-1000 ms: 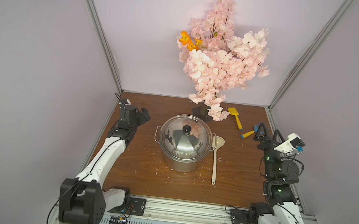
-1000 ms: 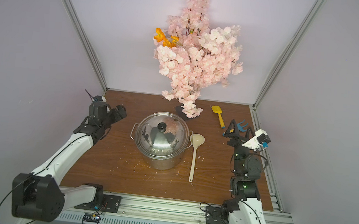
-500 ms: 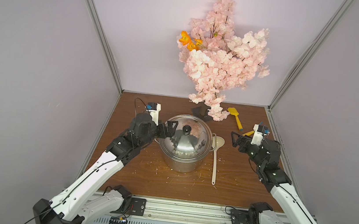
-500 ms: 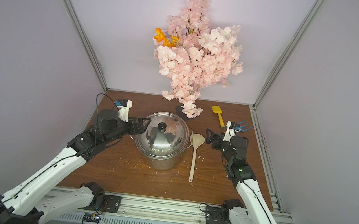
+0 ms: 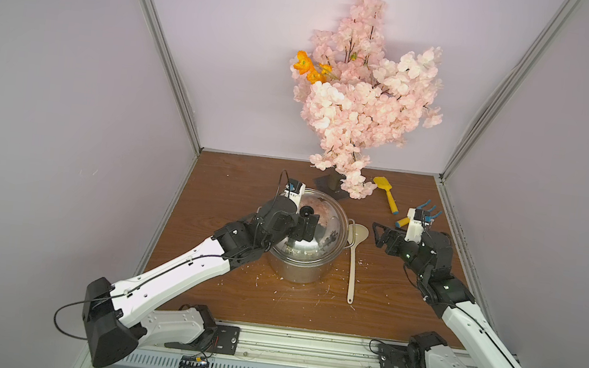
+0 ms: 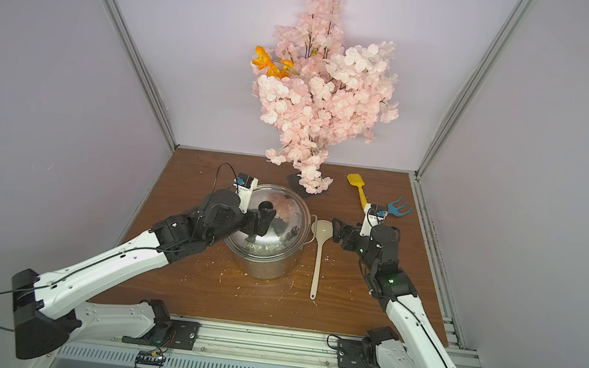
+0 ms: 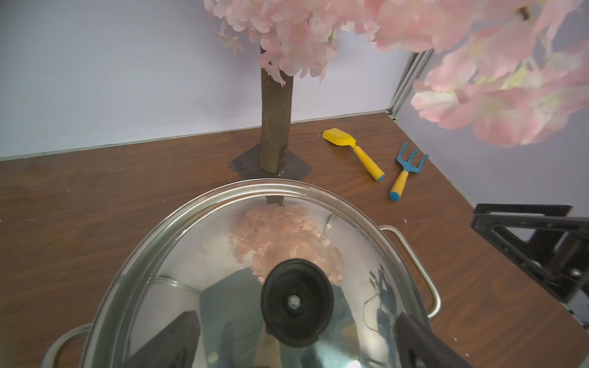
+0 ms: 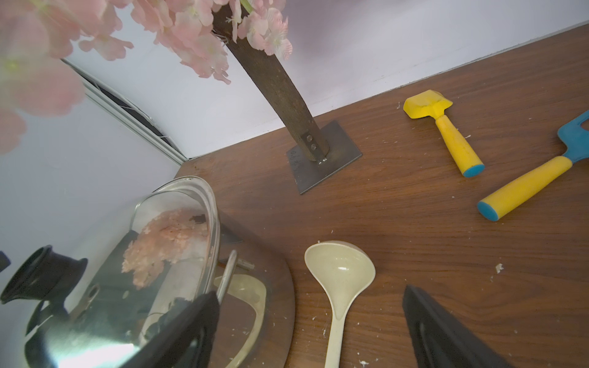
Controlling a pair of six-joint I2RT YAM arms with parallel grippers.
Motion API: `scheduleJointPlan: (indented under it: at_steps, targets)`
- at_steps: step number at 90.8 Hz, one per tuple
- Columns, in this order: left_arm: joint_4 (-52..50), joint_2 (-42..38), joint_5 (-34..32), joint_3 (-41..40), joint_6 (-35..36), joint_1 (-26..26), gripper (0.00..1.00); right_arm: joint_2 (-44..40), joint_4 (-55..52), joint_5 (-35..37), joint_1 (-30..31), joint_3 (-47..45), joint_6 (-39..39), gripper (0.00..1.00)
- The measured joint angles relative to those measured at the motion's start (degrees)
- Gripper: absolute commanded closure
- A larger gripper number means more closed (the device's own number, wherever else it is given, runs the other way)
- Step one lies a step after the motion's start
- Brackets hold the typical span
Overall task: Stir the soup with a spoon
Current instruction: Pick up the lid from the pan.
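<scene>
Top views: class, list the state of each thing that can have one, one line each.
Steel pot, closed, lid on.
Lid, seated on pot, knob ungripped.
Ladle, lying flat beside pot, bowl up.
Left gripper, open at the knob.
Right gripper, open near ladle, empty.
Toy shovel, lying flat.
Toy rake, lying flat.
Blossom tree, upright.

- The light was bright and even in both top views, and the walls carried no hard shadows.
- The pot threw only a soft, short shadow on the table.
- The lid showed a white spot of glare in the right wrist view.
- The blossoms near the left wrist camera were blurred and pale.
- Both wrist views bent straight lines near the edges, so the corner post looked curved.
</scene>
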Motion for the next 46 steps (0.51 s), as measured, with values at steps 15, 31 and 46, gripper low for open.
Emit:
scheduleJointPlan:
  at_steps: [15, 31, 46]
  targets:
    - [0.0, 1.4, -2.4, 0.0, 2.7, -0.2, 0.04, 0.0, -0.3, 0.0, 0.0, 0.0, 0.0, 0.05]
    - [0.0, 2.6, -3.1, 0.0, 4.3, -0.3, 0.1, 0.6, -0.5, 0.0, 0.1, 0.0, 0.1, 0.04]
    - [0.4, 3.6, -3.2, 0.0, 5.0, -0.4, 0.16, 1.1, -0.7, 0.0, 0.1, 0.0, 0.3, 0.03]
